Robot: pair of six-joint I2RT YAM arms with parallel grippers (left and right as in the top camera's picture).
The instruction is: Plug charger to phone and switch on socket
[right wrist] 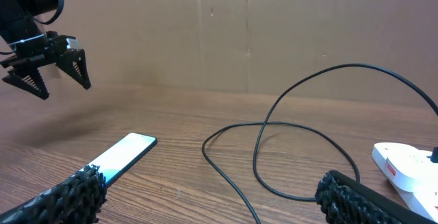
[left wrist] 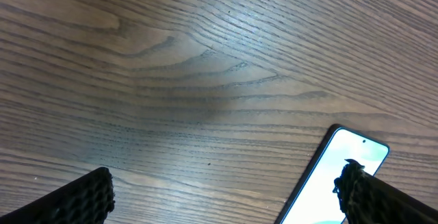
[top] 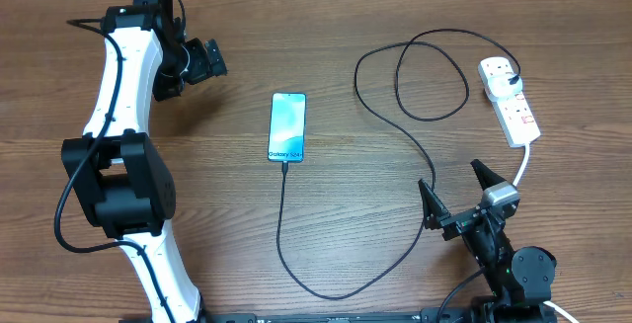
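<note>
White socket [top: 511, 106]: charger [top: 280, 219] plug in far outlet | tip at phone [top: 287, 126] | L hand [top: 218, 61], R hand [top: 447, 172] released

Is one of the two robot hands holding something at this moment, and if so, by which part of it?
Nothing is held. The left hand and the right hand are both open and empty.

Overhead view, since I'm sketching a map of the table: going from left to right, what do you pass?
left gripper → phone → socket. The charger and the right gripper are left out, since each spans across others.
</note>
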